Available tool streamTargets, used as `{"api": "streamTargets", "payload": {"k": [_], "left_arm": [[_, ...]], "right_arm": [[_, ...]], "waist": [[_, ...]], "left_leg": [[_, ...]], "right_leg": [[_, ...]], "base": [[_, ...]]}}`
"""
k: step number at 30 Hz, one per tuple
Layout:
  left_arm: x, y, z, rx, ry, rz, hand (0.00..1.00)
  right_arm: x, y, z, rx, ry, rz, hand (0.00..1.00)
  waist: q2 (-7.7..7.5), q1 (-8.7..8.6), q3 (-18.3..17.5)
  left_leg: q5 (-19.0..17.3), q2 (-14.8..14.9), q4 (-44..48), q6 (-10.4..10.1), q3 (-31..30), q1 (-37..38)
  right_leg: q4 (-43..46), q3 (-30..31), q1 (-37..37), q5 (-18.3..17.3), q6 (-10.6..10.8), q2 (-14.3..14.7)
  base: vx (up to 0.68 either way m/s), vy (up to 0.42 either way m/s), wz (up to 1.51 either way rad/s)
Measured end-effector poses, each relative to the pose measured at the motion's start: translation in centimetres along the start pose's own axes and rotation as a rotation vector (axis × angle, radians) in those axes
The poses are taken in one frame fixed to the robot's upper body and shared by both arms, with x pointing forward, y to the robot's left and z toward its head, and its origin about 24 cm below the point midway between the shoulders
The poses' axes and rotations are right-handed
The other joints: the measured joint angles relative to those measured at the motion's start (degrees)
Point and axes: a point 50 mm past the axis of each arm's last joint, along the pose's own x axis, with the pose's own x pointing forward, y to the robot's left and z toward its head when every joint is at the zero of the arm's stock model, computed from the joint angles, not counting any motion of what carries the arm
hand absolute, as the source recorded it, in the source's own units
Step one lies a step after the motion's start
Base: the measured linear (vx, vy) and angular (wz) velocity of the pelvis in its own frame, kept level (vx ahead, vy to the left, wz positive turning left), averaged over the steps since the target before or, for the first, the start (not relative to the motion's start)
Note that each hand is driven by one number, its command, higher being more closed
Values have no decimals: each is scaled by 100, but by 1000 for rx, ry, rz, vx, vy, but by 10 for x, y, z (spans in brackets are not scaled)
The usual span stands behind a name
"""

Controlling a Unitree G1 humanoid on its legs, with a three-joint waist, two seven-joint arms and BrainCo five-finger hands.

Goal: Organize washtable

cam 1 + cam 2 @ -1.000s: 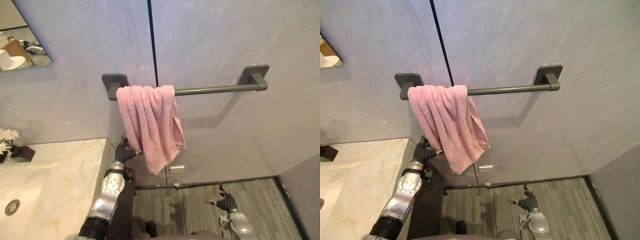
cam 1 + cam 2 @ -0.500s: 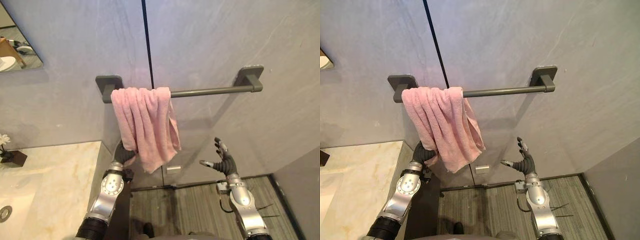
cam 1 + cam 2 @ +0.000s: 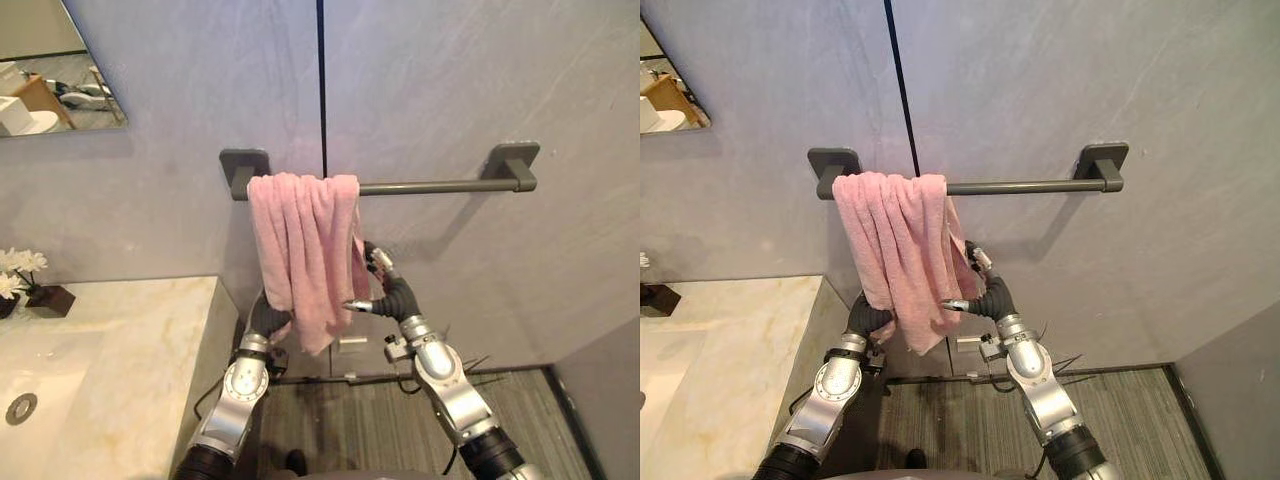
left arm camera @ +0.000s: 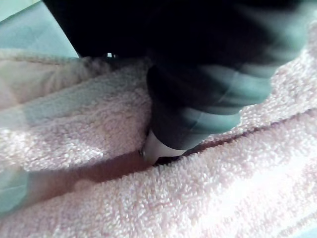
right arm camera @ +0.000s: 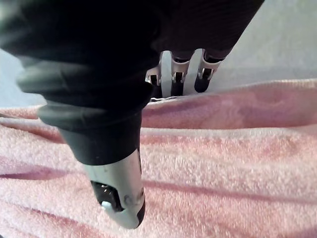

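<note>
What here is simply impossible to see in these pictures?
Left hand: its grip, behind the towel in the eye views, blurred in the left wrist view.
Right hand: its fingers, partly behind its own thumb in the right wrist view.
Mirror and flowers: cut off at the left edge, left eye view.

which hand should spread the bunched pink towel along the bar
Right, probably: the right hand straddles the right edge of the pink terry towel, beside the bare stretch of grey wall bar. The left hand sits at its lower left edge.
</note>
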Motion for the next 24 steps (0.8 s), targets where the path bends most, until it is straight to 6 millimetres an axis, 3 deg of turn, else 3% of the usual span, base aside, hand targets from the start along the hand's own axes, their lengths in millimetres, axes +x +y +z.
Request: {"api": "streamTargets", "payload": {"k": [10, 19, 24], "left_arm": [[0, -5, 2, -51, -2, -1, 100], [1, 0, 1, -82, 4, 24, 100], [1, 3, 1, -88, 1, 33, 100]], "right_arm": [[7, 7, -13, 3, 68, 37, 100], [5, -35, -17, 45, 85, -167, 100], [-7, -62, -23, 40, 108, -287, 100]], "waist": [[1, 32, -4], [-22, 72, -17], [-64, 72, -43]], "left_leg": [[67, 16, -34, -17, -166, -74], [67, 15, -31, -17, -161, -90], [67, 32, -34, -18, -122, -76]], "right_leg": [[20, -129, -9, -1, -2, 11], [3, -130, -19, 0, -1, 19], [2, -101, -20, 2, -3, 29]], "base": [[-33, -17, 8], [0, 0, 0], [-6, -7, -2]]}}
